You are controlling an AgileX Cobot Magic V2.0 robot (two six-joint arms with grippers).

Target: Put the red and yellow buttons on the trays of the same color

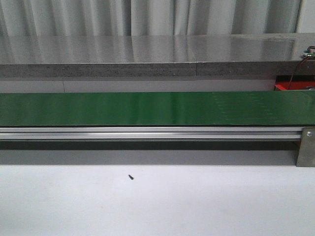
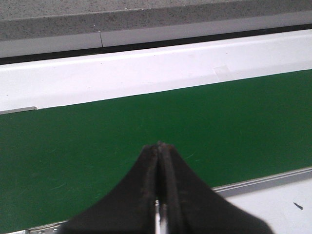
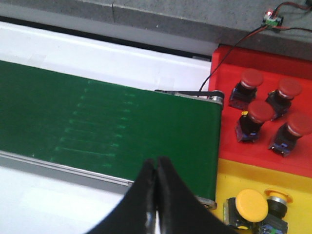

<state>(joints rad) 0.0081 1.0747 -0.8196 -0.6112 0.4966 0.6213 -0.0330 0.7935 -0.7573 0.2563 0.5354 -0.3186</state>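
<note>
Front view: a green conveyor belt (image 1: 147,108) runs the full width, edged on the near side by an aluminium rail (image 1: 147,132) with a metal bracket (image 1: 305,146) at its right end. Nearer still lies the white tabletop (image 1: 157,201), carrying one small dark speck (image 1: 131,177). Behind the belt stands a grey speckled ledge (image 1: 147,61), then pale curtains (image 1: 147,17). Neither arm appears in this view.

Left gripper (image 2: 160,146): the black fingers are pressed together at the tips, nothing between them. It hangs over the belt, whose far edge meets a white strip (image 2: 146,73) ahead of the fingertips.

Right gripper (image 3: 156,163): fingers likewise closed tip to tip and empty, above the belt near its end roller (image 3: 214,97). Just beyond the belt's end, to the gripper's side, sits a red tray (image 3: 229,58) holding four red buttons (image 3: 262,111), and adjoining it a yellow tray (image 3: 243,175) holding two yellow buttons (image 3: 251,204). A small circuit board (image 3: 272,19) with wires rests on the ledge beyond the red tray.
</note>
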